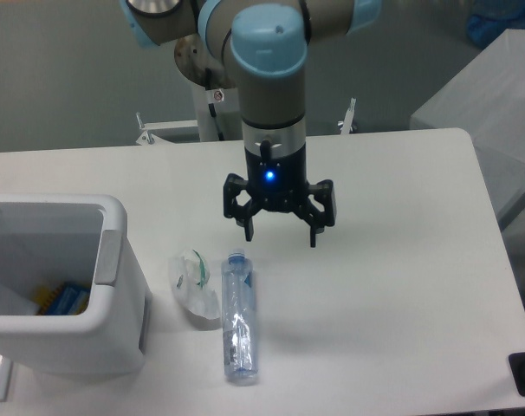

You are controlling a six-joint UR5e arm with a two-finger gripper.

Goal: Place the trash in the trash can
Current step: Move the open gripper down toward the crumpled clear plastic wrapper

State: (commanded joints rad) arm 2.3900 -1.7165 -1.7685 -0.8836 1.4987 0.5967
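1. Gripper (281,236) hangs above the table (401,277), fingers pointing down, jaws spread wide, nothing between them. Blue light lit on its body.
2. Bottle (238,319) lies flat on the table, below and a little left of the gripper. Long axis runs near-to-far in the camera view, with a slight tilt. Blue cap end points toward the far edge and the arm; base points toward the near edge.
3. Wrapper (194,284), crumpled with green print, lies just left of the bottle beside its cap half, touching or nearly so; can't tell which.
4. Trash can (115,286) stands upright at the left of the table, opening facing up, near the wrapper but apart from it. Some blue and yellow stuff visible inside.
5. Both trash items are outside the can, on the table.
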